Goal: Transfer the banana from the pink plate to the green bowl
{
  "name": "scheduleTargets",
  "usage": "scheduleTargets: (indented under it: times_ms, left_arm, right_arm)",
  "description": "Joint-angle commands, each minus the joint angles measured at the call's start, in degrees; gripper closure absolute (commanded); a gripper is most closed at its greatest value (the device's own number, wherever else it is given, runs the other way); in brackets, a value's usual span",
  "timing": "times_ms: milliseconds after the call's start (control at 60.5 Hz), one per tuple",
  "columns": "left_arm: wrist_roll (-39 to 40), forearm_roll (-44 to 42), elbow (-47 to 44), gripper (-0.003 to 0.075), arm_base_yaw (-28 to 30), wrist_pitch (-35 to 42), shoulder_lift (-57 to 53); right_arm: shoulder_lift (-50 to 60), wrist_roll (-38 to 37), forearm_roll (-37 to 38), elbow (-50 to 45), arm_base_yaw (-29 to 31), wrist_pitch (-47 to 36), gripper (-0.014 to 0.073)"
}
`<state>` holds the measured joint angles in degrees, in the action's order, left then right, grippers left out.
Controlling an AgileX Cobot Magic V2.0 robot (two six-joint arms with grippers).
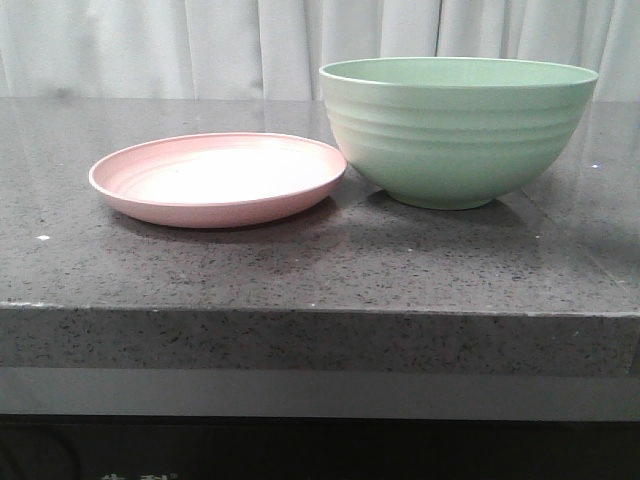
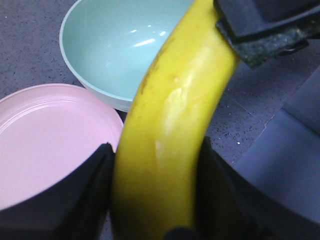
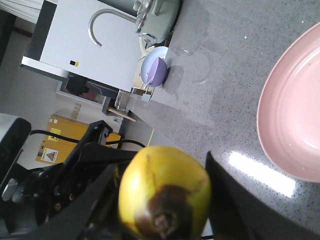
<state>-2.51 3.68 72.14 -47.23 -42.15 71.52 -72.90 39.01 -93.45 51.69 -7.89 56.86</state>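
Observation:
The yellow banana (image 2: 170,125) is in the air, held at both ends. My left gripper (image 2: 156,150) is shut on one end of it, black fingers pressed to both sides. My right gripper (image 3: 161,165) is shut on the dark-tipped end of the banana (image 3: 165,192); one of its fingers (image 2: 260,30) shows in the left wrist view. The pink plate (image 1: 220,180) lies empty at the left of the counter, also seen below the banana (image 2: 50,135) and in the right wrist view (image 3: 295,125). The green bowl (image 1: 455,130) stands to its right, empty (image 2: 115,45). Neither gripper shows in the front view.
The dark speckled counter has a front edge (image 1: 320,312) close to the plate and bowl. White curtains hang behind. In the right wrist view a small purple bowl (image 3: 156,69) and a metal pot (image 3: 150,15) sit at the counter's far end.

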Motion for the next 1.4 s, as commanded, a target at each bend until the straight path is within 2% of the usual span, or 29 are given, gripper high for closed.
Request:
scheduleTargets:
  times_ms: [0, 66, 182, 281, 479, 562, 760, 909, 1058, 1140, 1388]
  left_arm:
    - [0.07, 0.84, 1.75, 0.0489, -0.56, 4.02, -1.49]
    - [0.07, 0.84, 1.75, 0.0408, -0.56, 4.48, -1.49]
    - [0.07, 0.84, 1.75, 0.0225, -0.56, 4.60, -1.49]
    - [0.07, 0.46, 1.75, 0.0148, -0.56, 4.75, -1.49]
    - [0.07, -2.20, 1.75, 0.0145, -0.56, 5.90, -3.60]
    - [0.07, -2.20, 1.75, 0.0145, -0.45, 5.90, -5.01]
    - [0.41, -2.92, 1.75, 0.0145, -0.45, 5.80, -7.85]
    - [1.49, -4.34, 1.75, 0.0145, 0.28, 5.49, -8.33]
    - [2.51, -4.46, 1.75, 0.0145, 4.24, 4.26, -8.33]
    - [2.51, -4.46, 1.75, 0.0145, 6.64, 4.14, -8.33]
    - [2.51, -4.36, 1.75, 0.0145, 12.15, 4.14, -8.33]
  right_arm:
    - [1.40, 1.04, -4.81, 2.22, -0.28, 2.19, 0.0467]
    - [1.40, 1.23, -4.81, 2.22, -0.28, 1.56, 0.0517]
    - [1.40, 2.26, -4.75, 2.22, -0.28, -0.32, 0.0522]
    - [1.28, 3.13, -3.43, 2.74, -0.28, -2.90, 0.0522]
    - [-0.45, 2.10, 9.43, 9.02, -0.09, -9.72, 0.0514]
    - [-1.09, 1.05, 12.65, 12.03, -0.02, -10.68, 0.0515]
    - [-2.66, -2.48, 24.03, 22.86, -0.02, -14.74, 0.0515]
    - [-5.35, -10.28, 41.28, 32.66, -0.02, -15.69, 0.0515]
    - [-10.63, -22.75, 62.95, 41.73, -0.02, -13.25, 0.0515]
    - [-13.75, -27.14, 69.97, 44.27, -0.02, -10.15, 0.0515]
    - [-21.66, -28.14, 71.65, 44.98, -0.79, -6.69, 0.0515]
